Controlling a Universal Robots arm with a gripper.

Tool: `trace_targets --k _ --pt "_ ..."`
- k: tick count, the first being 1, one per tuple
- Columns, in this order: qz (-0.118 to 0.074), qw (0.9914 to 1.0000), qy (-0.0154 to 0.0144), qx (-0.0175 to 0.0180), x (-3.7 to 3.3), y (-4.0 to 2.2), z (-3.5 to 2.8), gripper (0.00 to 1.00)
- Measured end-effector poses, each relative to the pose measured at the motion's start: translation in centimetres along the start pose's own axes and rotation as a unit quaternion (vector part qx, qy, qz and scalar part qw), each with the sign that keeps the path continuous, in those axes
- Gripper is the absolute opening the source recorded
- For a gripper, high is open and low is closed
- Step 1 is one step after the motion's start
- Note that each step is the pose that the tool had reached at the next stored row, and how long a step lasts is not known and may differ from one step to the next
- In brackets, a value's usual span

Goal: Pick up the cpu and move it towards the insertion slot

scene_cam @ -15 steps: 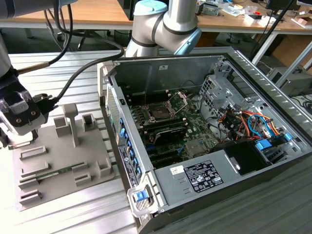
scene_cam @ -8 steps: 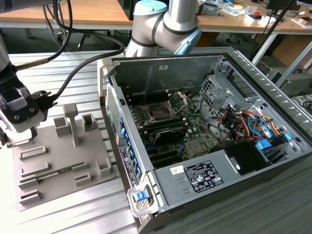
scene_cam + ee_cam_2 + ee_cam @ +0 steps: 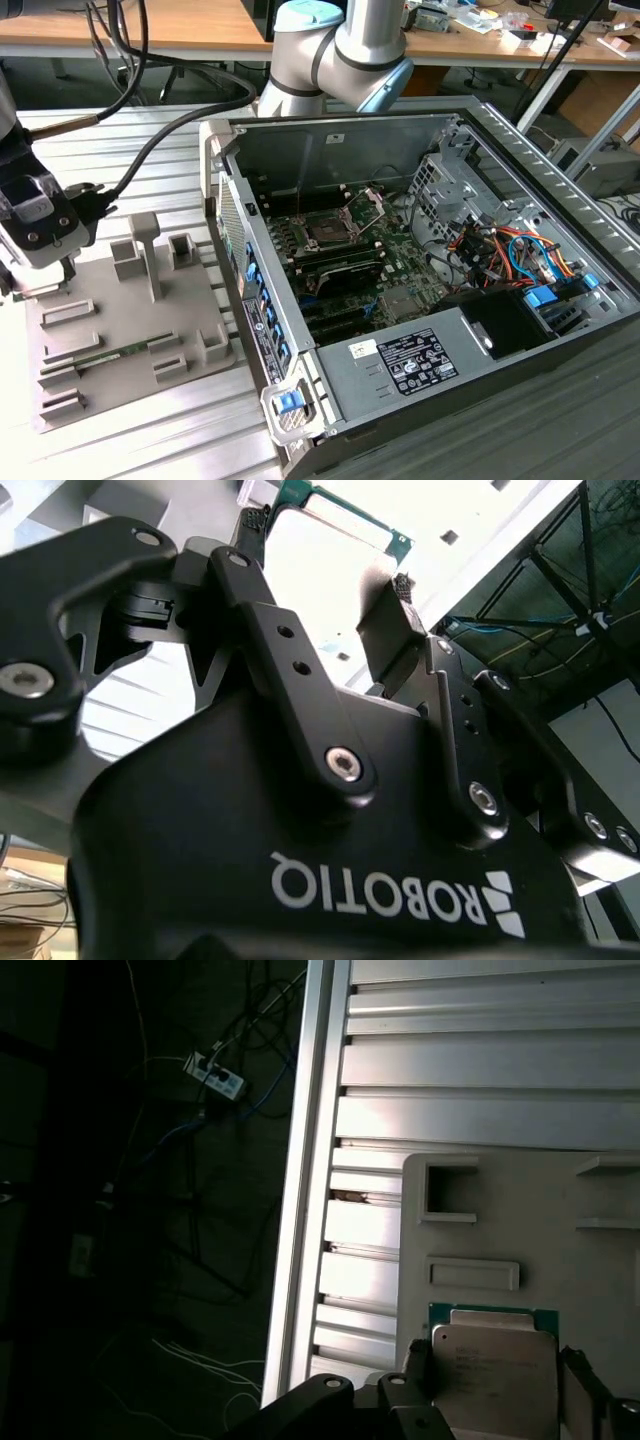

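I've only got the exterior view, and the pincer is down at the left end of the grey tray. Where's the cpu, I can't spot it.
Observer: In the first wrist view the cpu sits right at the tip of the pincer, over the grey tray.
Operator: Which side faces up?
Observer: Its pale silvery face, with a green edge showing along one side.
Operator: Anything close beside it?
Observer: A long raised bar of the tray, just clear of that green edge.
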State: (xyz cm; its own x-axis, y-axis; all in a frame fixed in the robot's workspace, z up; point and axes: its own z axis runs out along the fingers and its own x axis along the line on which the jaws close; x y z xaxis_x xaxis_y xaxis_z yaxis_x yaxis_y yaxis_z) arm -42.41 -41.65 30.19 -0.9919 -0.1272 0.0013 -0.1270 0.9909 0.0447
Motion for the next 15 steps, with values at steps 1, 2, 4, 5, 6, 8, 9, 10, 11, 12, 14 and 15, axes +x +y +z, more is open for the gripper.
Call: trace_targets --k 1,2,4,5,6,8,9,10,11,12,14,15 --pt "0.000 1.00000 0.0000 0.0000 0.00 0.00 -0.06 0.55" --pt "0.000 1.00000 0.0000 0.0000 0.00 0.01 -0.10 0.55" --pt "0.000 1.00000 0.0000 0.0000 0.00 0.01 -0.19 0.55" --pt "0.000 1.00000 0.0000 0.0000 0.00 0.01 -0.24 0.55" --pt "0.000 1.00000 0.0000 0.0000 0.00 0.01 -0.28 0.55" --pt "0.000 1.00000 0.0000 0.0000 0.00 0.02 -0.40 0.55" --pt "0.000 1.00000 0.0000 0.0000 0.00 0.02 -0.44 0.55" --pt "0.000 1.00000 0.0000 0.0000 0.00 0.02 -0.50 0.55" --pt "0.000 1.00000 0.0000 0.0000 0.00 0.02 -0.55 0.55" --pt "0.000 1.00000 0.0001 0.0000 0.00 0.03 -0.60 0.55" --pt "0.000 1.00000 0.0000 0.0000 0.00 0.03 -0.69 0.55" --pt "0.000 1.00000 0.0001 0.0000 0.00 0.03 -0.77 0.55"
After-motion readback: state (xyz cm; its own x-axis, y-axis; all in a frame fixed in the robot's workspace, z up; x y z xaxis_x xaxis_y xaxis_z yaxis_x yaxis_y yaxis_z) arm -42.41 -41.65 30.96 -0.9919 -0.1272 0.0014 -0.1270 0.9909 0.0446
